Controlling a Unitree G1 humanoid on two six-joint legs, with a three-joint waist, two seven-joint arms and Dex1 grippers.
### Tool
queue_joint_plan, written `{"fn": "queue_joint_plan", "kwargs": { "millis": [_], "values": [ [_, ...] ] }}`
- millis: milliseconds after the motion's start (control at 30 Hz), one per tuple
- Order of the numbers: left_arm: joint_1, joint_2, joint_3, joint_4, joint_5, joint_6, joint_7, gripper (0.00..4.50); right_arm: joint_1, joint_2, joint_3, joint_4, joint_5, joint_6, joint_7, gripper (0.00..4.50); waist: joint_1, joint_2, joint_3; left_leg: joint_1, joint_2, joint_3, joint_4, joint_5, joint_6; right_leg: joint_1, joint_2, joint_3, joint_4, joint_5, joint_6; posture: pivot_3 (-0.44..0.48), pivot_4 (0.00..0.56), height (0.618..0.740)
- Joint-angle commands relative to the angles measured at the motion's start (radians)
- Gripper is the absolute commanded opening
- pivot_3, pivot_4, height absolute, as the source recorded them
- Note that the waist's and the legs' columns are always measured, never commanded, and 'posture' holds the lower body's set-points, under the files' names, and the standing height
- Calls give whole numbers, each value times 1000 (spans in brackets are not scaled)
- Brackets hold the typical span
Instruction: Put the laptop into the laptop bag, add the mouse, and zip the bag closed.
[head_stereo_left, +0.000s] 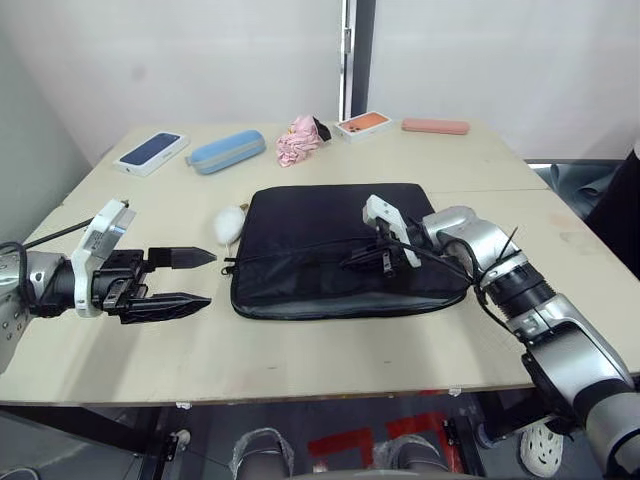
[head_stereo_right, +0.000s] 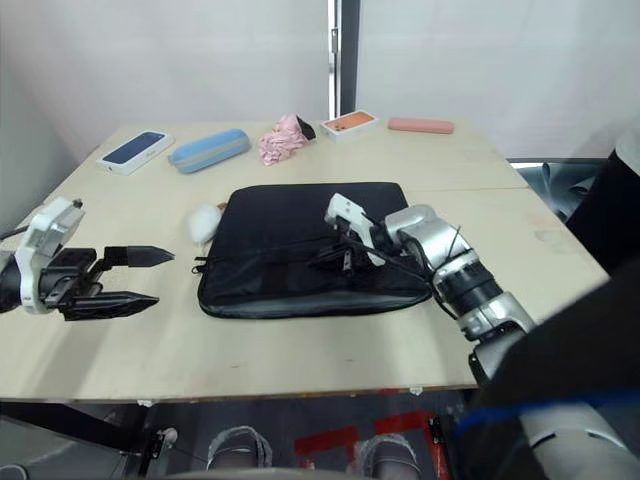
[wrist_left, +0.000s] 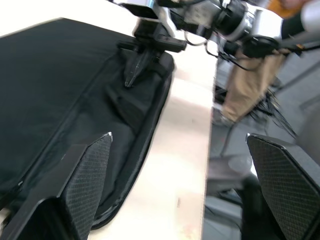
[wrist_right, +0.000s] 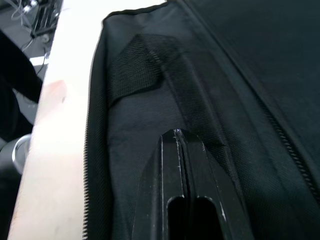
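Lying flat, black woven-fabric laptop bag (head_stereo_left: 330, 250), rt end effector (head_stereo_left: 368, 262) pinched atop

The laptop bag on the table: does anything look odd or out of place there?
Nothing looks damaged. The laptop bag lies flat. A white oval thing sits against its edge on the robot's left, outside the bag.

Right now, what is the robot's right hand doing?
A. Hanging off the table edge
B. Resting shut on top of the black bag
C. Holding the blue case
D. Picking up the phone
B. The right hand sits on the black bag with its fingers pressed together, while the blue case and the phone lie untouched at the far side of the table.
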Motion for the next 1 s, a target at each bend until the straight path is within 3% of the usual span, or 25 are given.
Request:
{"fn": "queue_joint_plan", "kwargs": {
  "millis": [33, 133, 233, 367, 467, 767, 1000],
  "values": [
    [-17, -32, 63, 31, -16, -7, 67, 4500, -6, 15, 22, 97, -78, -20, -28, 49, 0, 0, 0, 0, 0, 0, 1, 0, 0, 0, 0, 0, 1, 0, 0, 0, 150, 740],
    [-59, -74, 65, 78, 15, -22, 158, 4500, 3, 21, 24, 105, -92, -25, -7, 49, 2, -2, -2, 7, 0, -1, 2, 0, 0, 4, 0, 1, 5, 0, -1, 0, 150, 740],
    [-142, -104, 10, 190, 130, -49, 315, 4500, 10, 17, 15, 81, -92, -20, 14, 49, 11, -3, -2, 11, 0, -1, 2, 0, 0, 6, 0, 2, 8, 0, -1, 0, 150, 740],
    [-344, -160, -75, 417, 307, -66, 575, 4500, 17, 10, 8, 56, -100, -12, 18, 49, 18, -4, -3, 13, -1, -3, 0, 0, 0, 7, 2, 3, 9, 0, -1, 0, 150, 740],
    [-476, -216, -118, 553, 366, -19, 688, 4500, 24, 7, 3, 41, -104, -4, 17, 49, 16, -5, -3, 12, -1, -7, 1, 0, -1, 9, 4, 3, 9, 1, -1, 0, 150, 740],
    [-766, -375, -280, 994, 552, -103, 733, 4500, 55, -14, -18, -43, -104, 41, 9, 49, 14, -7, -5, 4, -1, -8, 3, 1, -2, 8, 4, 1, -1, 1, -2, 0, 150, 740],
    [-861, -414, -302, 1254, 644, -220, 741, 4500, 97, -37, -39, -126, -93, 90, -16, 49, 22, -7, -5, -1, -1, -10, 1, 1, -2, 6, 4, -1, -4, 1, -2, 0, 150, 740]
  ]
}}
